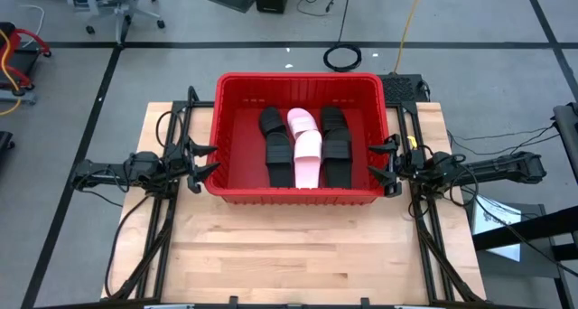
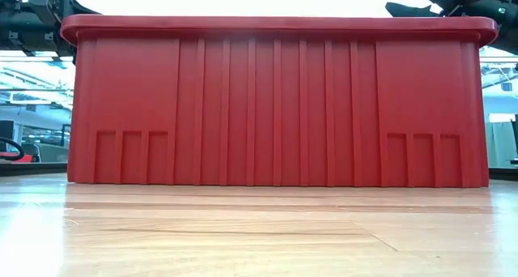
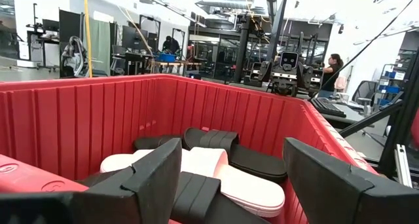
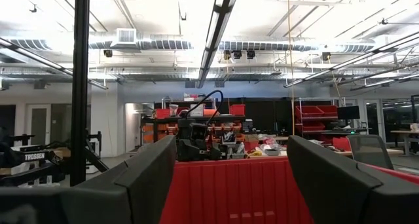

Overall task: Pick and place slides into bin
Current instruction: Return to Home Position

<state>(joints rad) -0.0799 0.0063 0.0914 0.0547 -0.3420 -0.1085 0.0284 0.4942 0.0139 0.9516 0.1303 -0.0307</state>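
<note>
A pale rectangular butcher-block wooden table [image 1: 298, 246] carries a large bright red plastic bin [image 1: 298, 197] with ribbed walls, standing flat on the far middle of the top. Black metal frame rails [image 1: 153, 246] run along both side edges.

Straight down from above onto the table [image 1: 298, 255] and bin [image 1: 298, 78]; level at tabletop, close against the bin's wall; from both wrists, inward over its rim.

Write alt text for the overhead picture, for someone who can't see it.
A red bin on a wooden table holds black slides and pink slides. The left end effector and right end effector flank it, both open.
</note>
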